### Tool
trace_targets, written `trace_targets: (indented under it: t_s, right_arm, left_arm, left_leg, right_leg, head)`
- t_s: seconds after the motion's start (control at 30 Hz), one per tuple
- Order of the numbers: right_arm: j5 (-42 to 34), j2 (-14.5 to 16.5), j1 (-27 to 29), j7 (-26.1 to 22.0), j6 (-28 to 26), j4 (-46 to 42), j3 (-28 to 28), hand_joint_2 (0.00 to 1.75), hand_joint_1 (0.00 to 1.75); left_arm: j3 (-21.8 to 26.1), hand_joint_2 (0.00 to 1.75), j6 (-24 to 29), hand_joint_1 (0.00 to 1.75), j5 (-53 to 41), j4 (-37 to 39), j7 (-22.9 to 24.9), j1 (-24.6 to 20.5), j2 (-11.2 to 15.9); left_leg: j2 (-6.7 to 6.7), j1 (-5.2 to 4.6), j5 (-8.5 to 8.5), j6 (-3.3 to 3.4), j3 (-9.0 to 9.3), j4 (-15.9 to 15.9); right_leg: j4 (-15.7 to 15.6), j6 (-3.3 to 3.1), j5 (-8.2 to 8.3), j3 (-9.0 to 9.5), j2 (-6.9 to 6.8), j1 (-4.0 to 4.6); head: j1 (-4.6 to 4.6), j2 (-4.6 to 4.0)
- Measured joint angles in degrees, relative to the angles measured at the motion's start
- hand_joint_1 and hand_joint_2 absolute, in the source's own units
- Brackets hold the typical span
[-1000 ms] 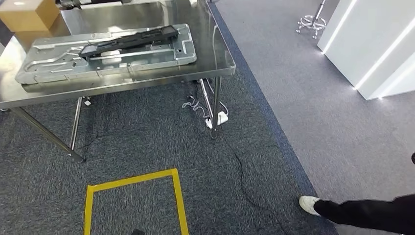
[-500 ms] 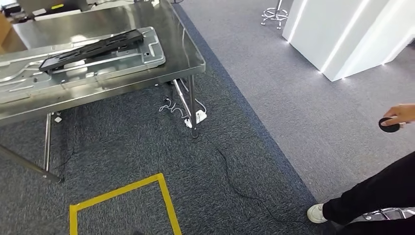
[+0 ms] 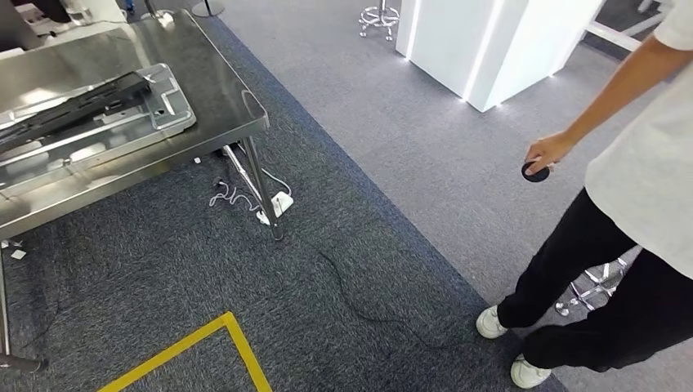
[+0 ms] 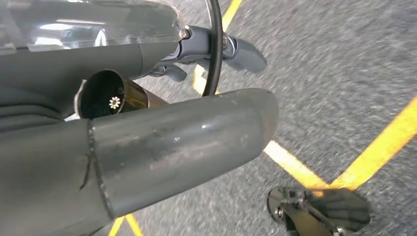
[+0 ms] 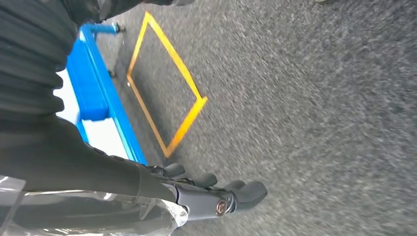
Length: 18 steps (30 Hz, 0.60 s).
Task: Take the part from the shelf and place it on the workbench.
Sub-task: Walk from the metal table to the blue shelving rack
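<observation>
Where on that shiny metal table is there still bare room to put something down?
On the stainless steel workbench, bare steel shows along the right side, between the large stamped silver metal panel and the table's right edge, and at the far end beyond the panel. The left part is crowded: the panel covers it, with a long black plastic part lying on top.

The part (image 3: 78, 102), a long flat black plastic piece, lies across a stamped metal panel (image 3: 122, 131) on the steel bench (image 3: 216, 94), apparently well apart from both hands' fingers.
</observation>
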Motion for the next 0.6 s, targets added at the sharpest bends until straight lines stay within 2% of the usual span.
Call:
trace_targets:
  t_s: [0.07, 0.1, 0.17, 0.2, 0.23, 0.27, 0.3, 0.33, 0.37, 0.4, 0.47, 0.5, 0.53, 0.6]
  right_arm:
    - [0.1, 0.0, 0.2, -0.9, 0.1, 0.0, -0.1, 1.75, 0.0]
    - [0.2, 0.0, 0.3, -1.4, 0.2, 0.0, -0.2, 1.75, 0.0]
    - [0.4, 0.1, 0.2, -2.0, 0.2, 0.0, -0.3, 1.75, 0.0]
    - [0.5, 0.1, 0.0, -2.2, 0.3, 0.0, -0.3, 1.75, 0.0]
    - [0.6, 0.2, -0.1, -2.5, 0.4, 0.0, -0.3, 1.75, 0.0]
    - [0.7, 0.2, -0.3, -2.7, 0.4, 0.0, -0.3, 1.75, 0.0]
    - [0.9, 0.2, -0.3, -2.8, 0.5, 0.0, -0.3, 1.75, 0.0]
    - [1.0, 0.2, -0.4, -2.8, 0.6, 0.0, -0.3, 1.75, 0.0]
    - [1.0, 0.2, -0.3, -2.8, 0.7, 0.0, -0.3, 1.75, 0.0]
    - [1.0, 0.2, -0.3, -2.7, 0.9, 0.0, -0.3, 1.75, 0.0]
    - [1.0, 0.4, -0.4, -2.6, 1.0, 0.0, -0.5, 1.75, 0.0]
    - [1.0, 0.5, -0.4, -2.5, 1.1, 0.0, -0.6, 1.75, 0.0]
    - [0.9, 0.7, -0.5, -2.4, 1.1, 0.0, -0.8, 1.75, 0.0]
    - [0.8, 0.9, -0.3, -2.2, 1.1, 0.0, -1.1, 1.75, 0.0]
  left_arm:
    - [0.0, 0.0, 0.2, 0.0, -0.4, 0.0, -0.3, -0.2, -0.1]
    - [0.0, 0.0, 0.4, 0.0, -0.6, 0.0, -0.6, -0.3, -0.1]
    - [0.0, 0.0, 1.0, 0.0, -0.7, 0.0, -1.9, -0.4, -0.2]
    - [0.1, 0.0, 1.3, 0.0, -0.7, 0.0, -2.5, -0.3, -0.2]
    - [0.1, 0.0, 1.7, 0.0, -0.7, 0.0, -2.9, -0.3, -0.2]
    - [0.2, 0.0, 2.1, 0.0, -0.7, 0.0, -3.2, -0.3, -0.2]
    - [0.3, 0.0, 2.5, 0.0, -0.7, 0.0, -3.2, -0.3, -0.2]
    - [0.4, 0.0, 2.9, 0.0, -0.6, 0.0, -3.1, -0.3, -0.1]
    - [0.5, 0.0, 3.2, 0.0, -0.6, 0.0, -2.8, -0.3, -0.1]
    - [0.7, 0.0, 3.4, 0.0, -0.6, 0.0, -2.3, -0.3, -0.1]
    - [1.0, 0.0, 3.4, 0.0, -0.7, 0.0, -0.3, -0.3, 0.0]
    - [1.1, 0.0, 3.3, 0.0, -0.8, 0.0, 0.9, -0.3, 0.1]
    - [1.2, 0.0, 3.1, 0.0, -0.9, 0.0, 2.1, -0.3, 0.2]
    - [1.3, 0.0, 2.8, 0.0, -1.0, 0.0, 3.5, -0.3, 0.3]
  left_leg:
    - [0.74, -0.18, 0.1, 0.32, 0.23, -0.4]
    - [1.39, -0.13, 0.33, 0.64, 0.46, -0.7]
    - [2.87, 0.13, 0.82, 1.32, 0.85, -1.5]
    - [3.66, 0.09, 0.9, 1.51, 0.96, -1.7]
    - [4.46, 0.03, 0.86, 1.62, 0.98, -1.7]
    - [5.31, -0.01, 0.79, 1.63, 0.99, -1.7]
    - [6.16, -0.03, 0.68, 1.6, 1.03, -1.7]
    - [6.96, -0.03, 0.54, 1.52, 1.13, -1.7]
    - [7.65, -0.01, 0.37, 1.39, 1.29, -1.6]
    - [8.29, 0.01, 0.17, 1.19, 1.51, -1.6]
    - [9.39, -0.19, -0.36, 0.52, 1.9, -1.5]
    - [9.88, -0.31, -0.59, 0.13, 2.07, -1.4]
    - [10.36, -0.42, -0.75, -0.24, 2.31, -1.5]
    - [10.93, -0.29, -1.09, -0.85, 2.9, -1.6]
  right_leg:
    - [-0.2, 0.87, 0.23, -0.31, 1.11, -0.24]
    - [0.0, 1.2, 0.19, -0.42, 0.69, -0.27]
    - [2.6, 1.66, -1.48, -1.71, -2.26, -0.17]
    - [5.6, 1.83, -3.16, -3.17, -4.14, -0.21]
    - [9.3, 2.06, -5.01, -5.05, -5.29, -0.27]
    - [12.7, 2.3, -6.33, -6.78, -5.76, -0.4]
    - [14.6, 2.49, -6.67, -7.75, -5.98, -0.54]
    - [14.4, 2.62, -5.88, -7.58, -6.17, -0.67]
    - [12.0, 2.68, -4.19, -6.23, -6.53, -0.77]
    - [8.1, 2.64, -2.19, -4.04, -7.29, -0.82]
    - [1.6, 2.09, -0.06, -0.5, -9.27, -0.47]
    - [0.1, 1.73, 0.11, 0.25, -9.75, -0.26]
    - [-0.2, 1.35, -0.13, 0.29, -9.68, -0.03]
    - [-0.6, 0.68, 0.02, 0.35, -8.43, -0.09]
  head:
    - [-0.01, 0.0]
    - [0.02, 0.0]
    - [0.16, 0.0]
    - [0.21, 0.0]
    - [0.26, 0.0]
    - [0.25, 0.0]
    - [0.26, 0.0]
    - [0.26, 0.0]
    - [0.26, 0.0]
    - [0.26, 0.0]
    - [0.24, 0.0]
    - [0.21, 0.0]
    - [0.19, 0.0]
    - [0.17, 0.0]
